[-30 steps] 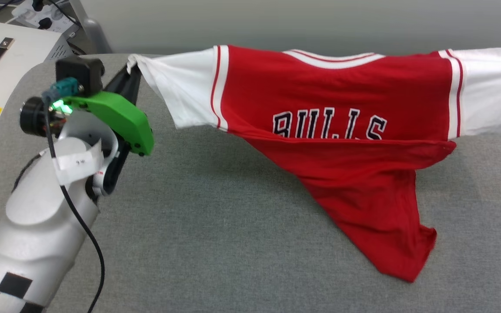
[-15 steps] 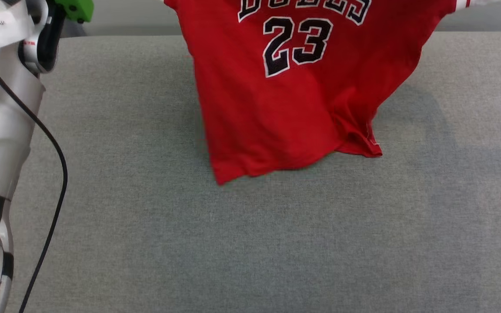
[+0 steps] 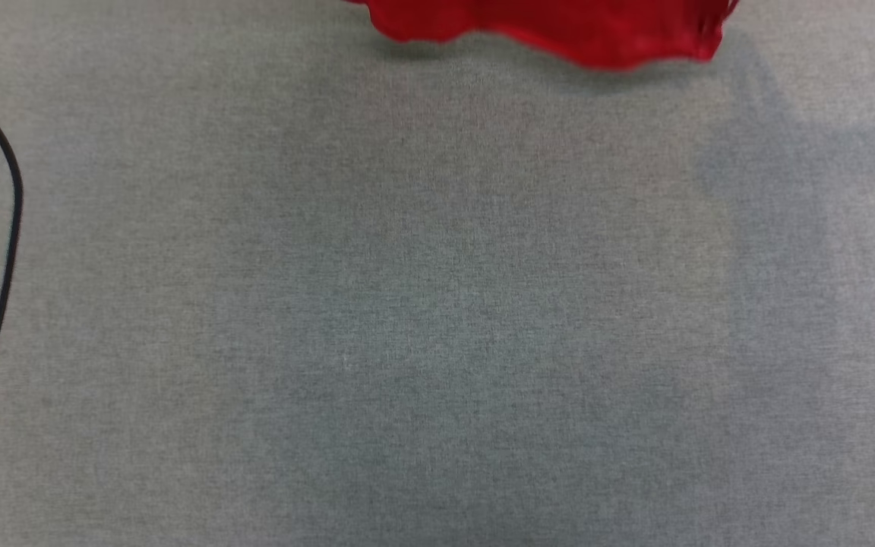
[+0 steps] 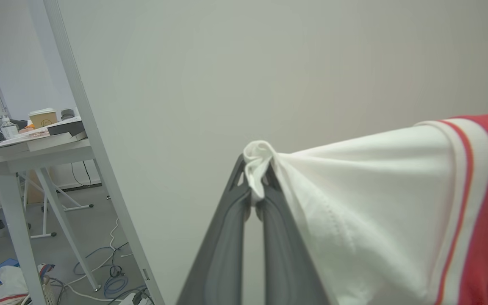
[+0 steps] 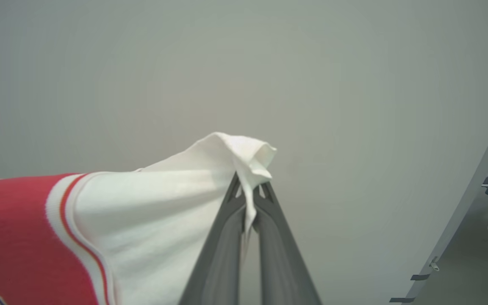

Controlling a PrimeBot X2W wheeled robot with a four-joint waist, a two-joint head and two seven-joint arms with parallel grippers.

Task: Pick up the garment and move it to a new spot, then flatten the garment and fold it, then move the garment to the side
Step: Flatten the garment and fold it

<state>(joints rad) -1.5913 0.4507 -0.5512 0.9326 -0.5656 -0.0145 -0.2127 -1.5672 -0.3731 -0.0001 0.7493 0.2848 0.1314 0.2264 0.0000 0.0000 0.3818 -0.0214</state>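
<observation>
The garment is a red T-shirt with white sleeves. Its red bottom hem (image 3: 559, 34) hangs at the top edge of the head view, over the grey cloth-covered table (image 3: 437, 304). In the left wrist view my left gripper (image 4: 256, 186) is shut on the bunched tip of one white sleeve (image 4: 367, 190), and the red body runs off to the right. In the right wrist view my right gripper (image 5: 250, 186) is shut on the tip of the other white sleeve (image 5: 163, 203), with the red body at the lower left. The garment is stretched between the two grippers.
A black cable (image 3: 4, 251) curves down the left edge of the table. Beyond the left gripper stand a slanted white post (image 4: 95, 169) and a cluttered desk (image 4: 28, 144), with cables on the floor. A plain pale wall lies behind both grippers.
The head view has tilted down, so the table fills it. The garment has risen: a second ago it draped onto the table, now only its hem shows at the top.
</observation>
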